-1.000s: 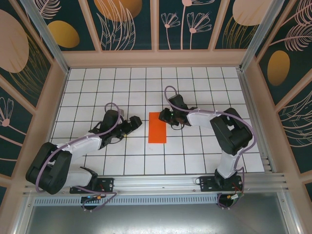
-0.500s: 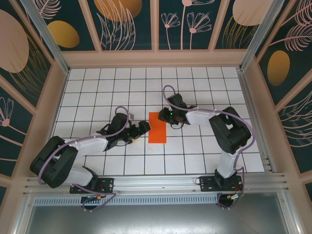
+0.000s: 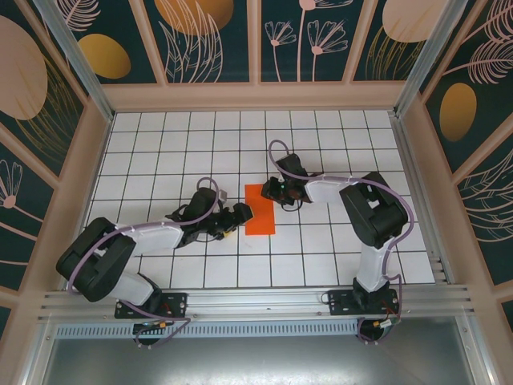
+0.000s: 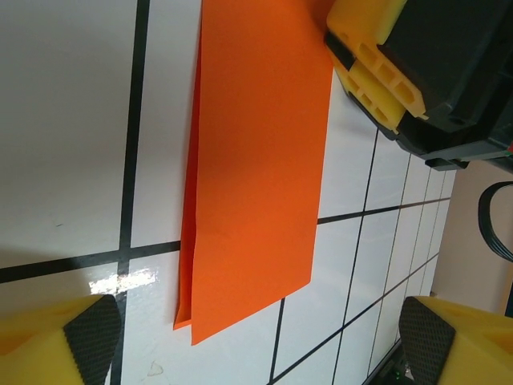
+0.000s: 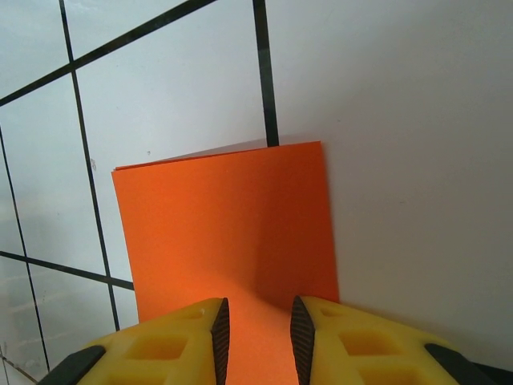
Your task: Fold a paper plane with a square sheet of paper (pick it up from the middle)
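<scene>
The orange-red sheet of paper point(image 3: 258, 210) lies flat on the white grid table, folded in half into a tall rectangle with its two layers slightly offset at the near corner point(image 4: 188, 317). My right gripper point(image 3: 275, 191) rests low over the sheet's far right corner, its fingers a narrow gap apart with flat paper point(image 5: 224, 233) showing between them point(image 5: 255, 333). My left gripper point(image 3: 240, 215) is wide open at the sheet's left edge, pads point(image 4: 92, 337) spread either side of the paper's near end point(image 4: 256, 160). The right gripper's yellow fingers point(image 4: 373, 64) sit on the far end.
The grid table point(image 3: 321, 257) is walled by a tan frame with patterned panels point(image 3: 256, 96). An aluminium rail point(image 3: 256, 301) runs along the near edge by the arm bases. A purple cable loops above the right wrist point(image 3: 276, 152).
My left arm has reached rightward, bringing its open gripper up to the paper's left edge. The right gripper and the paper have stayed almost still.
</scene>
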